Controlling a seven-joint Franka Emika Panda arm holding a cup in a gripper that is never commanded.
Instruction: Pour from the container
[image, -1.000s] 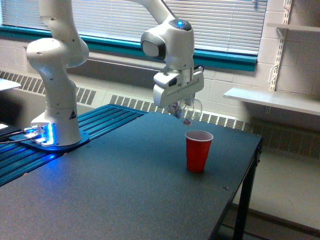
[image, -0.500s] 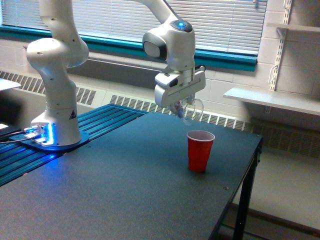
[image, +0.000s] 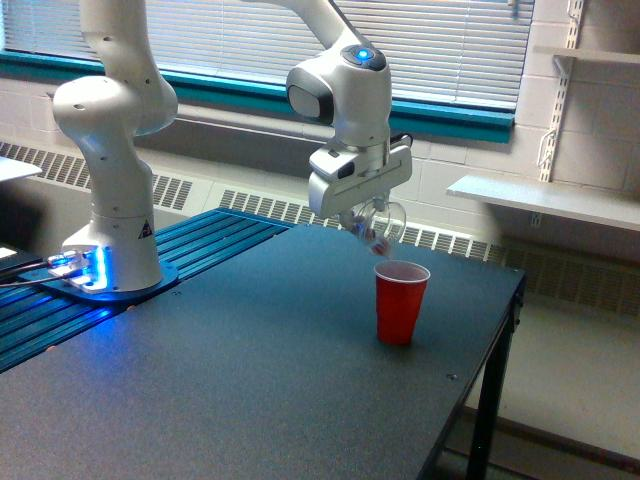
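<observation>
Arm: over the last second the wrist and hand drifted slightly toward the exterior view's right and sat a touch higher, so the hand was closer to being over the red cup. The red cup itself also read a little farther right in the frame than a second earlier; whether it or the camera shifted could not be told.

Container: the clear cup was pinched in the hand, tilted well over, mouth angled down toward the red cup. A small reddish fleck showed near its lower rim, just below the hand. Half a second earlier the container looked rounder and less tipped. Judgement: the pour was under way or about to start, with contents gathered at the lip; no stream or falling bits could be made out.

Red cup: upright, below the hand and a little to the exterior view's right, apart from the container. Its contents were not visible.

Counter: dark, matte, bare below the hand except for the red cup. Arm base stood well off to the exterior view's left, blue light glowing at its foot.

Room: window blinds behind the hand, teal sill, a shelf on the wall to the right.
</observation>
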